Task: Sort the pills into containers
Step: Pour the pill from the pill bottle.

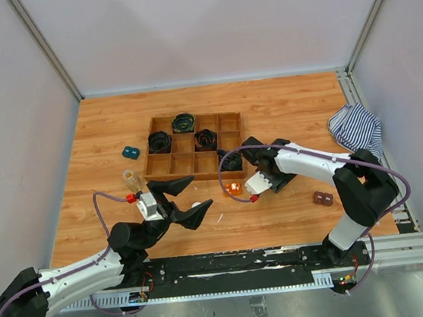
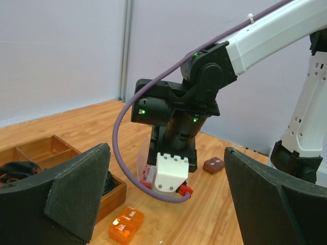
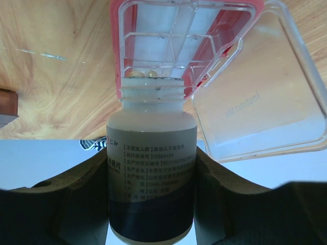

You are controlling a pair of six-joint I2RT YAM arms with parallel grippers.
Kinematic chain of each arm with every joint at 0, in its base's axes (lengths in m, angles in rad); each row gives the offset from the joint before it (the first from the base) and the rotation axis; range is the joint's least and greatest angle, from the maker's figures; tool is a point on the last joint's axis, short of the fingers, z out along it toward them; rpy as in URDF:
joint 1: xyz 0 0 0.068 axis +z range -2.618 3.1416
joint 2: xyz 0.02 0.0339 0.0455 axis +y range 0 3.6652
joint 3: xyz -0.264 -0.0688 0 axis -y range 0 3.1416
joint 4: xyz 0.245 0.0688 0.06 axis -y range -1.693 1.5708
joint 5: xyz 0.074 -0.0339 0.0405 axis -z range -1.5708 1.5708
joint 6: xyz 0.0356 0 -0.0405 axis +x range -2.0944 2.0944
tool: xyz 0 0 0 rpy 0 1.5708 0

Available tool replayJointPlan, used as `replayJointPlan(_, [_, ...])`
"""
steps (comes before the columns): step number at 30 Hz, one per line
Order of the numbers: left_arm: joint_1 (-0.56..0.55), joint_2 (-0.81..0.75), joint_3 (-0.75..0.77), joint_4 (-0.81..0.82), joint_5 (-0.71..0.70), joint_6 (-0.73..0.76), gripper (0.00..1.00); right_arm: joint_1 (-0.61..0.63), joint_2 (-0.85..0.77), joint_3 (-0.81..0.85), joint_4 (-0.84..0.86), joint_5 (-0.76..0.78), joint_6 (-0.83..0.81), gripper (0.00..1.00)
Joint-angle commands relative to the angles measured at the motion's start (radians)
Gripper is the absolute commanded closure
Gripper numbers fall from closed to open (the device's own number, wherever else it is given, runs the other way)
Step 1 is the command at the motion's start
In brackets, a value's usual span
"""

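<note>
My right gripper (image 3: pixel 152 158) is shut on a small bottle (image 3: pixel 152 178) with a dark printed label and a white neck; no cap is on it. Its open mouth points at the pink translucent box (image 3: pixel 179 30), whose clear lid (image 3: pixel 255 102) stands open. Two pale pills (image 3: pixel 139 75) lie in the compartment right at the mouth. In the left wrist view the pink box (image 2: pixel 147 171) sits on the table under the right gripper. My left gripper (image 1: pixel 200 191) hovers open and holds nothing, left of the right gripper (image 1: pixel 259 186). A clear vial (image 1: pixel 131 179) stands left of it.
A wooden compartment tray (image 1: pixel 151 169) with black coils sits behind the grippers. An orange block (image 2: pixel 126 224) lies close to the pink box, a brown block (image 1: pixel 323 198) to the right. There is a teal piece (image 1: pixel 130 152) left of the tray and a striped cloth (image 1: pixel 355 128) at far right.
</note>
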Motion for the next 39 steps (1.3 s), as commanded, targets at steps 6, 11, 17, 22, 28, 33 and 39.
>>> replayJointPlan(6, [0.004, 0.002, -0.098, 0.037, 0.006, 0.02, 0.01, -0.023, -0.012, 0.017, -0.039, -0.022, 0.031, 0.99])
replayJointPlan(11, [0.003, -0.009, -0.104, 0.038, 0.002, 0.019, 0.01, -0.037, -0.05, 0.033, -0.05, -0.05, 0.058, 0.99])
replayJointPlan(17, [0.004, -0.091, -0.092, -0.041, 0.003, -0.008, 0.01, -0.092, -0.18, 0.154, -0.171, -0.334, 0.24, 0.99])
replayJointPlan(22, [0.003, -0.247, -0.054, -0.181, 0.018, -0.114, 0.01, -0.248, -0.378, 0.248, -0.191, -0.744, 0.376, 0.99])
replayJointPlan(28, [0.003, -0.364, -0.012, -0.268, 0.012, -0.259, 0.01, -0.598, -0.566, 0.312, 0.22, -1.439, 0.84, 0.99])
replayJointPlan(33, [0.003, -0.33, 0.044, -0.264, 0.028, -0.331, 0.01, -0.725, -0.552, 0.161, 1.666, -1.529, 2.098, 0.99])
replayJointPlan(39, [0.004, -0.251, 0.101, -0.245, 0.044, -0.377, 0.01, -0.743, -0.453, 0.204, 2.356, -1.272, 2.846, 0.99])
